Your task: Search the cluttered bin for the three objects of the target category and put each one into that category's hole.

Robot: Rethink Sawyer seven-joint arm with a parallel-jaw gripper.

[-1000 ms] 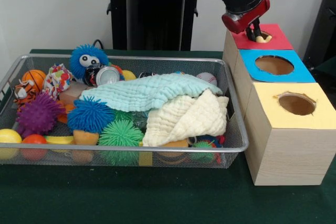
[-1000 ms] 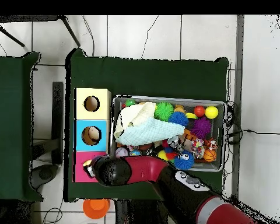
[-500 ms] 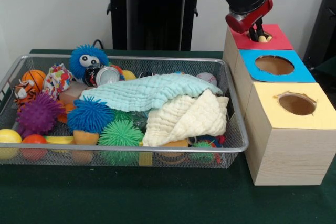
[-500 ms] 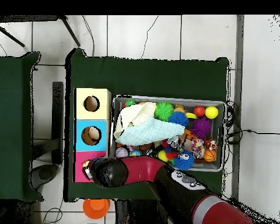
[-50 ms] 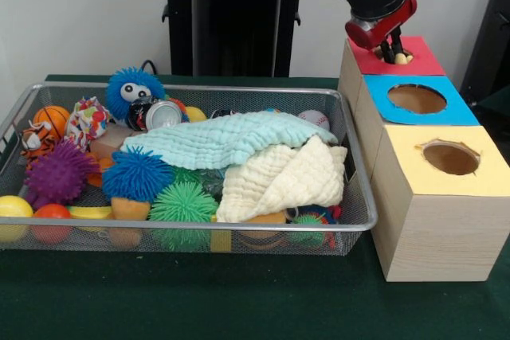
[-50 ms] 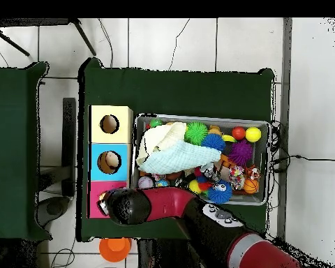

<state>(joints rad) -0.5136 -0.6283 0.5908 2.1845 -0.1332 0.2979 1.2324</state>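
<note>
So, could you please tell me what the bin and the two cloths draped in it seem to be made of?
The bin looks like shiny metal wire mesh with a solid rim. The mint cloth and cream cloth look like soft crinkled fabric, perhaps cotton muslin, judging by their puckered weave.

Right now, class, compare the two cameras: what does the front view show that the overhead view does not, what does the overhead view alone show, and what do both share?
Only the front view shows the gripper tips over the red box, the wooden side of the yellow box, and the can.

Only the overhead view shows an object inside the blue box's hole, an orange thing on the floor, and the white floor.

Both show the wire bin, two cloths and the toys.
</note>
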